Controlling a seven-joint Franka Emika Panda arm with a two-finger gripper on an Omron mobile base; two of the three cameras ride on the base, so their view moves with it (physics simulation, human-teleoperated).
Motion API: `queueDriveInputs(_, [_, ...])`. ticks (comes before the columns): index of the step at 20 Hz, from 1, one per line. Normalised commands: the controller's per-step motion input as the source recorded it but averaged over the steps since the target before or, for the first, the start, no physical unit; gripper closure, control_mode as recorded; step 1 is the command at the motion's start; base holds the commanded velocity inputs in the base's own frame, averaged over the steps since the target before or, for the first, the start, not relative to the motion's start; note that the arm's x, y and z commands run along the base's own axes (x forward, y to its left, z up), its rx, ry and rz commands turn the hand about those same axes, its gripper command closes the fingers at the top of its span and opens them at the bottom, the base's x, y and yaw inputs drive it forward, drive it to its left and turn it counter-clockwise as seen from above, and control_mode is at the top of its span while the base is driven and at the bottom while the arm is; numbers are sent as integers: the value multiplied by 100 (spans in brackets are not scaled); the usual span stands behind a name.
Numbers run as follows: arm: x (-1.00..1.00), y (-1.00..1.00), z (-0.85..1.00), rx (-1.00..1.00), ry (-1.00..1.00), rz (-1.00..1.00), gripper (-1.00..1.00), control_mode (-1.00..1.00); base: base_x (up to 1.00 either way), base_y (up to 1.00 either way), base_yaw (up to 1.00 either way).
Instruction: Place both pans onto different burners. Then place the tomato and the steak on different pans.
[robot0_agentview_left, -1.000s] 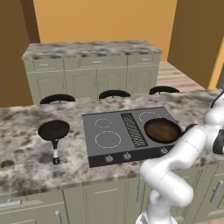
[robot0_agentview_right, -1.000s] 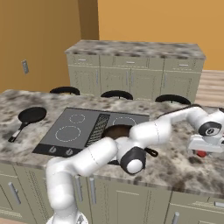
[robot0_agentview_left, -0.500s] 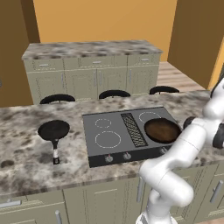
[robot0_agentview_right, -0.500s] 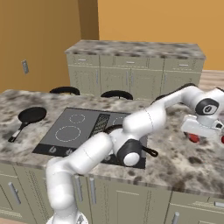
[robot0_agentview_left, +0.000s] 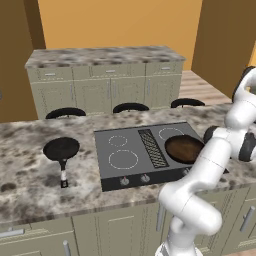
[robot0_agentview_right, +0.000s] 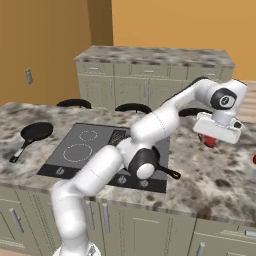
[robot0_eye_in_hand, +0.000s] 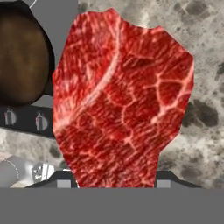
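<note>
My gripper (robot0_agentview_right: 214, 137) is shut on the steak (robot0_agentview_right: 209, 142) and holds it in the air above the counter, to the right of the cooktop (robot0_agentview_right: 60, 159). In the hand view the marbled red steak (robot0_eye_in_hand: 122, 100) hangs between the finger tips (robot0_eye_in_hand: 63, 183). The brown pan (robot0_agentview_left: 184, 148) sits on the cooktop's front right burner, and it also lies at the upper left of the hand view (robot0_eye_in_hand: 22, 57). The black pan (robot0_agentview_left: 61, 148) rests on the counter left of the cooktop, its handle toward the front. A sliver of the red tomato (robot0_agentview_right: 254, 159) peeks in at the right edge.
The left burners (robot0_agentview_left: 123, 159) hold nothing. A ribbed grill strip (robot0_agentview_left: 152, 148) runs down the cooktop's middle, with knobs (robot0_agentview_left: 145, 177) along its front. Three dark stools (robot0_agentview_left: 130, 107) stand behind the counter. A second counter with cabinets (robot0_agentview_left: 105, 85) lies farther back.
The gripper has risen and swung left toward the cooktop, carrying the steak up off the counter. Both pans have stayed where they were.
</note>
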Motion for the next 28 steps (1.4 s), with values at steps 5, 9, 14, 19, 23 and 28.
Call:
queueDriveInputs(5, [-15, 100, -5, -37, -17, 0, 100, -100, 0, 0, 0])
queueDriveInputs(9, [-54, 91, -3, -30, -26, 0, 100, -100, 0, 0, 0])
queueDriveInputs(14, [-58, 17, 6, -11, -16, 5, 100, -100, 0, 0, 0])
queueDriveInputs(19, [-9, 20, -29, -25, -16, 0, 100, -100, 0, 0, 0])
queueDriveInputs(23, [-3, 19, -61, -29, -17, 0, 100, -100, 0, 0, 0])
queueDriveInputs(28, [-36, 70, -32, -24, -3, 0, 100, -100, 0, 0, 0])
